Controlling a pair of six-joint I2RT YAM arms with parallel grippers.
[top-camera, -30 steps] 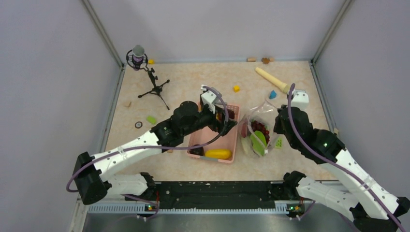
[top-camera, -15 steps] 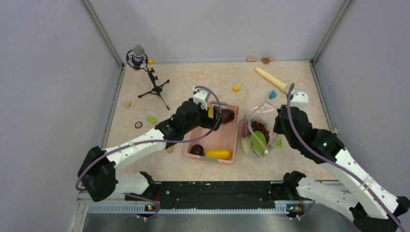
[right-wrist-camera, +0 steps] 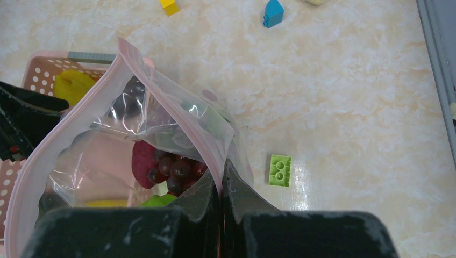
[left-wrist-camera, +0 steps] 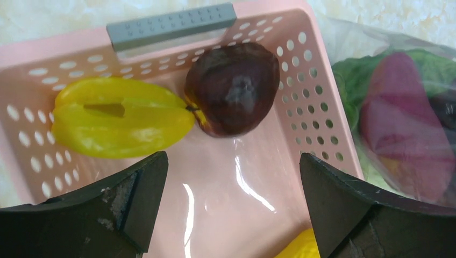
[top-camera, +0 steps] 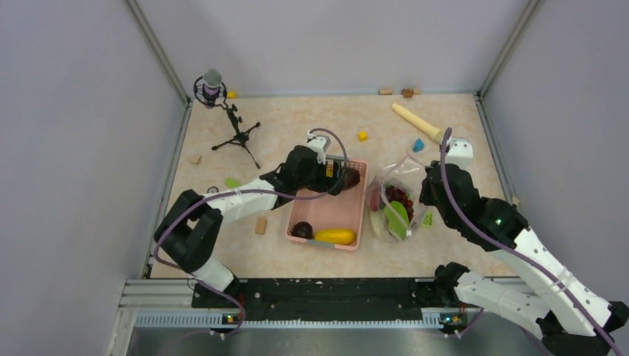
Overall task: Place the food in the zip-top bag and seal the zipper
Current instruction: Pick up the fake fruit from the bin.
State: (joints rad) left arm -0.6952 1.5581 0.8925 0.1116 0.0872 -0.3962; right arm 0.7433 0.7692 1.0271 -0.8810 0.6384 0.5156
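- Left gripper (left-wrist-camera: 232,177), jaws apart, hangs above yellow fruit (left-wrist-camera: 118,121) and a dark piece (left-wrist-camera: 232,88) in the pink basket (left-wrist-camera: 322,113).
- Right gripper (right-wrist-camera: 221,185), beside the basket, pinches the zip-top bag (right-wrist-camera: 177,129) by its rim.

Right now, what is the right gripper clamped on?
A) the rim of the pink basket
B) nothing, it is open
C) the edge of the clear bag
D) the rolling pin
C: in the right wrist view, the right gripper is closed tight on the pinkish edge of the clear bag, whose mouth stands open with food inside.
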